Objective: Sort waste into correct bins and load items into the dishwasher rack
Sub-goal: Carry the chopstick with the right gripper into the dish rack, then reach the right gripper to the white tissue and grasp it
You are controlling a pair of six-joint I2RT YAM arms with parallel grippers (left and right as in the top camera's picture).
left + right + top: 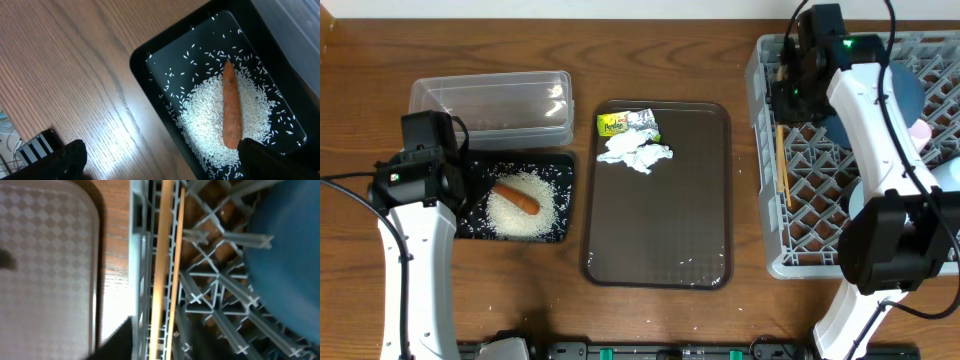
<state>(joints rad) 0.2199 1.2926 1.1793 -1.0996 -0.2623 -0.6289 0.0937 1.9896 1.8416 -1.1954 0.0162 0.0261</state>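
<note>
The black tray [563, 170] holds loose white rice [518, 212] with the orange carrot stick [517, 196] on it; both show in the left wrist view, rice [205, 120] and carrot [231, 110]. My left gripper [468, 186] is open and empty over the tray's left edge [150, 100]. The clear tub [490, 104] stands behind. The wrapper [617, 123] and tissue [635, 153] lie on the brown serving tray [665, 220]. My right gripper [788, 88] is open above the chopsticks [782, 165] lying in the grey rack [765, 70]. They show in the right wrist view [162, 270].
A dark-blue bowl [902, 95] sits in the rack, also in the right wrist view [285, 260]. A pale-blue item [948, 178] is at the rack's right edge. The right arm reaches over the rack. Bare wood lies left of the black tray [65, 75].
</note>
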